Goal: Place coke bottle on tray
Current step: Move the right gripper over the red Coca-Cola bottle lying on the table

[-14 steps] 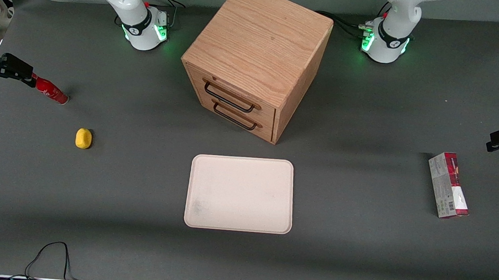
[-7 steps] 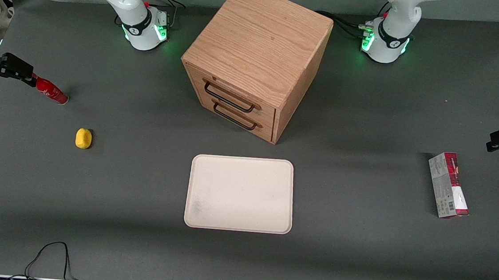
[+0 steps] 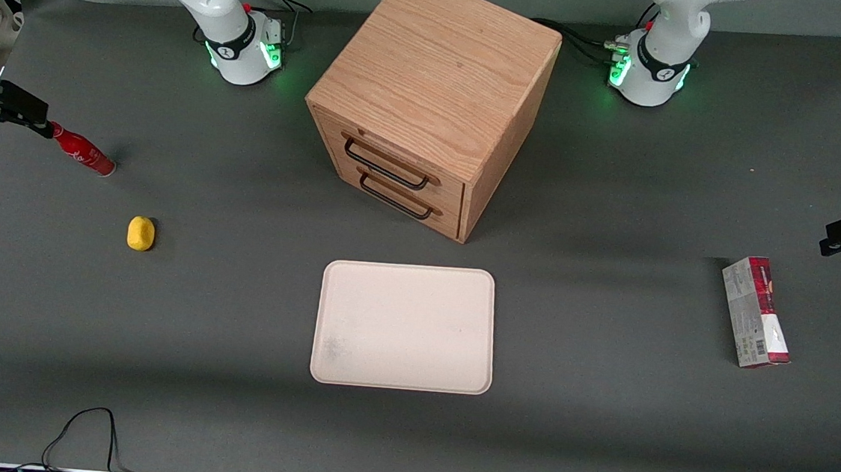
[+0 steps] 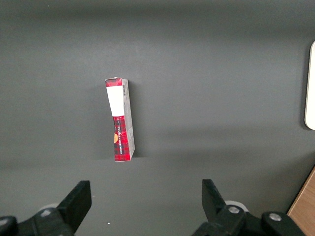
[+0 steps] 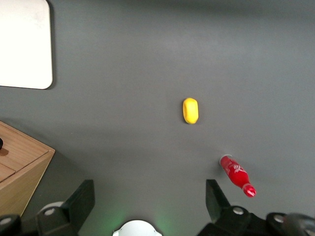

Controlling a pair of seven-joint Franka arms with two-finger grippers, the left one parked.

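Observation:
The coke bottle (image 3: 82,152), small and red with white script, stands on the dark table toward the working arm's end; it also shows in the right wrist view (image 5: 236,175). The pale beige-pink tray (image 3: 404,326) lies flat in front of the wooden cabinet, nearer the front camera, with nothing on it; one corner shows in the right wrist view (image 5: 24,44). My right gripper (image 5: 148,201) is open and empty, held above the table. In the front view the gripper (image 3: 10,105) hangs at the table's end, beside and above the bottle's cap, apart from it.
A yellow lemon-like object (image 3: 141,233) lies between bottle and tray, nearer the front camera than the bottle. A wooden two-drawer cabinet (image 3: 431,94) stands mid-table. A red-and-grey carton (image 3: 756,311) lies toward the parked arm's end. A black cable (image 3: 86,427) lies at the table's front edge.
My right gripper has drifted a little farther from the bottle, toward the table's end and upward. The bottle, tray and other objects have not moved.

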